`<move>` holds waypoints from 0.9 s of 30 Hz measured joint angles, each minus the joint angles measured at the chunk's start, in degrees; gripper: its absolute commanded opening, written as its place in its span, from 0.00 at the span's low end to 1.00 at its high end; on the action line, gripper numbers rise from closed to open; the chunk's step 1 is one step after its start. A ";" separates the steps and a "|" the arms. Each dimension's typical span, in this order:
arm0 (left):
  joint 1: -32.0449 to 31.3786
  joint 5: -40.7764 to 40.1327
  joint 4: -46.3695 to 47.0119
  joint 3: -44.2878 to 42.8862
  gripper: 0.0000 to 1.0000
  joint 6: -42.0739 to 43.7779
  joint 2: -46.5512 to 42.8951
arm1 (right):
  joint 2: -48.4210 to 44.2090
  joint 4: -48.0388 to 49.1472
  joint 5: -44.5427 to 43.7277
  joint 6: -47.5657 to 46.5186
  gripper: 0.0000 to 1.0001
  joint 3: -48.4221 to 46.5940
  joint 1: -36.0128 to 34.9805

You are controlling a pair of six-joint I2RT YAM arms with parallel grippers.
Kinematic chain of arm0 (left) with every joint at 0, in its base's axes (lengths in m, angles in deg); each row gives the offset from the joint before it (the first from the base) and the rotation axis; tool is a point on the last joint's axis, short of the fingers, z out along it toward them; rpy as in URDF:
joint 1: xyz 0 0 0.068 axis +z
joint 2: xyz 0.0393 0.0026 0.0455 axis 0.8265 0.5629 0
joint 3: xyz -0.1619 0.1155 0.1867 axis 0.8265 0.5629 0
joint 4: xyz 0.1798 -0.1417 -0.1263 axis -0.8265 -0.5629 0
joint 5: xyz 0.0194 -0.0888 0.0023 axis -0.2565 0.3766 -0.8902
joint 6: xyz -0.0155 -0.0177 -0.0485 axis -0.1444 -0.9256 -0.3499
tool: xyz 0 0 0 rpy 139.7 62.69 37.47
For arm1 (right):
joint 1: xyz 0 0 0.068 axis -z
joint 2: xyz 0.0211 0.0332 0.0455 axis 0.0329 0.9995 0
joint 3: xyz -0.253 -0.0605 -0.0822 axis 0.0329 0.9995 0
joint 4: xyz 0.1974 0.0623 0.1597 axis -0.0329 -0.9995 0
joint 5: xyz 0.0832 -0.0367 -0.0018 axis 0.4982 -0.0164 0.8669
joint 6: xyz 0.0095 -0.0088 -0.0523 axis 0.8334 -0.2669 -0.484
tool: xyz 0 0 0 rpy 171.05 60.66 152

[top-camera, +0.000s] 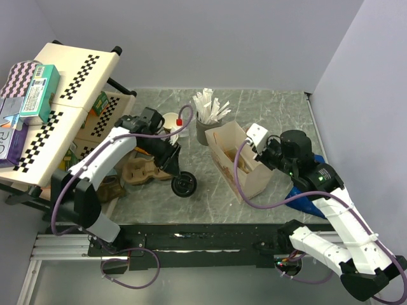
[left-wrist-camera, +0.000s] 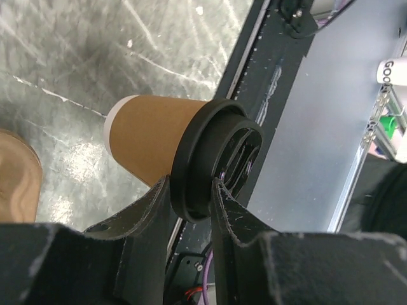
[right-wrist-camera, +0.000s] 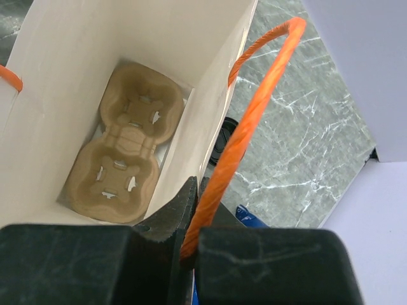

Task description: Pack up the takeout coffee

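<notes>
A brown kraft cup (left-wrist-camera: 149, 136) with a black lid (left-wrist-camera: 213, 159) hangs tilted above the table. My left gripper (left-wrist-camera: 191, 194) is shut on the lid's rim. In the top view the lid (top-camera: 184, 185) shows just below the left gripper (top-camera: 173, 166). A second cup (top-camera: 170, 121), open and white inside, stands behind the left arm. My right gripper (right-wrist-camera: 205, 190) is shut on the wall and orange handle (right-wrist-camera: 254, 108) of a white paper bag (right-wrist-camera: 63, 76). The bag (top-camera: 236, 159) stands open mid-table, the right gripper (top-camera: 253, 151) at its right rim.
A brown cup carrier (right-wrist-camera: 127, 143) lies in the bag's bottom. Another carrier (top-camera: 138, 171) lies on the table left of the held cup. A grey cup of white sticks (top-camera: 206, 124) stands behind the bag. A blue item (top-camera: 305, 198) lies at the right. A rack with boxes (top-camera: 44, 108) stands at the left.
</notes>
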 measured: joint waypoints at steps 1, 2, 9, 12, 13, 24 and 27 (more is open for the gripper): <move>-0.02 -0.07 0.98 0.85 0.03 -0.39 0.87 | 0.02 0.00 0.11 0.09 0.00 0.00 0.04; -0.04 -0.09 1.79 1.44 0.02 -0.72 1.95 | 0.02 0.00 0.15 0.13 0.00 0.00 0.07; -0.72 1.77 6.69 2.64 0.08 -2.93 10.05 | 0.22 -0.02 0.31 0.13 0.00 0.00 0.20; -0.72 2.05 8.17 2.64 0.14 -3.85 12.68 | 0.37 -0.02 0.33 0.13 0.00 0.00 0.28; -0.72 2.10 8.63 2.64 0.19 -3.98 13.35 | 0.39 -0.02 0.33 0.13 0.00 0.00 0.35; -0.72 -1.51 13.68 2.64 0.64 -8.31 14.60 | 1.16 0.09 0.52 0.37 0.00 0.00 0.70; -0.72 -4.44 15.10 2.64 0.71 -8.74 12.63 | 1.27 0.15 0.57 0.37 0.00 0.00 0.79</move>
